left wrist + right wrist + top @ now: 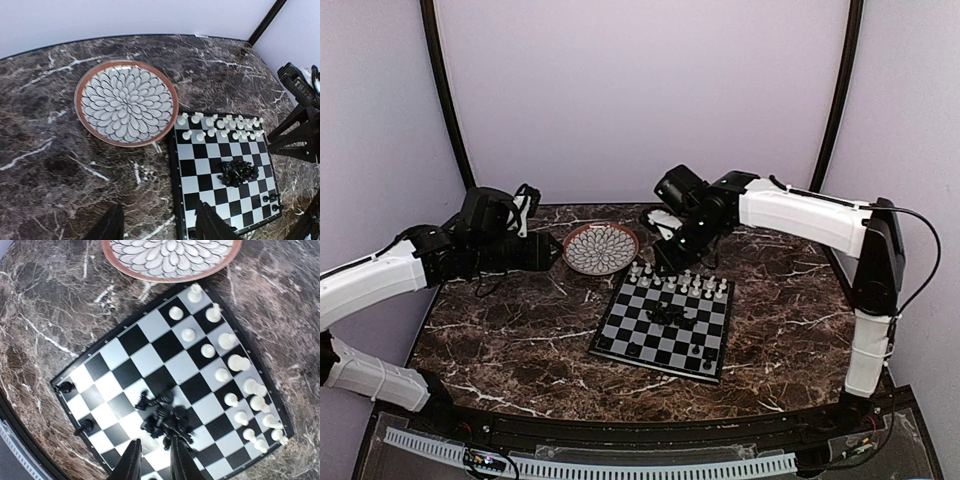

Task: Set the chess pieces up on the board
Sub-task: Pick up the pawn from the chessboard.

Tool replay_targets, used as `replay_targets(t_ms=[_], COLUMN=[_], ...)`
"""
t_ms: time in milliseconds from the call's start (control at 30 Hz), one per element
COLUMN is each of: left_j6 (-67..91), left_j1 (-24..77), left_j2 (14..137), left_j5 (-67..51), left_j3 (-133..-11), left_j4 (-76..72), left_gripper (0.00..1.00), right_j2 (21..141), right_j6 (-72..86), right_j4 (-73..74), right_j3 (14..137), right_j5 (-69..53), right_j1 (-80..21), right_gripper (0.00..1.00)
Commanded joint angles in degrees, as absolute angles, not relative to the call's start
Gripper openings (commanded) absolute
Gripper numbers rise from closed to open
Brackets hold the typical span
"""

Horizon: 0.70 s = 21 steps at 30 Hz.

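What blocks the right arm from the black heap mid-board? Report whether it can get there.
Probably yes. The right tool hangs open just beside the black heap, with nothing between them. The white pieces stand apart along one edge of the board.

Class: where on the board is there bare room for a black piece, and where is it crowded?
Bare: squares between the black heap and the board edge nearest the plate. Crowded: the two rows of white pieces and the heap.

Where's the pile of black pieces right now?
Top view: the black pile lies near the middle of the board, just on the near side of the two white rows.
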<state>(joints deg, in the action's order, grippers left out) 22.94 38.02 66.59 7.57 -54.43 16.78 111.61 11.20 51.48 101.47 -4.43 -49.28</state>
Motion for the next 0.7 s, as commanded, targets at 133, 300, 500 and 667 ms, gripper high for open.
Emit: replay_targets(t_ms=[133, 300, 500, 667], left_j6=[23.0, 24.5, 24.8, 25.1], left_j1=[38.1, 38.3, 38.3, 38.2], left_j2=[79.8, 83.0, 85.1, 85.3], left_j5=[-7.4, -8.5, -9.3, -9.2], left_j3=[-63.8, -66.2, -68.7, -68.8], left_j4=[16.3, 15.9, 17.2, 17.2], left_gripper=[0.47, 0.47, 0.47, 0.47], right_j2=[109.3, 112.5, 116.7, 118.5], right_j6=[9.5, 9.1, 8.3, 7.5], right_j4=[49.4, 49.6, 50.7, 50.5], right_j3=[92.1, 93.2, 96.0, 96.8], right_j5=[-0.8, -1.2, -1.8, -2.2], right_j1=[-47.7, -47.7, -47.7, -47.7], right_gripper=[0.20, 0.23, 0.23, 0.23])
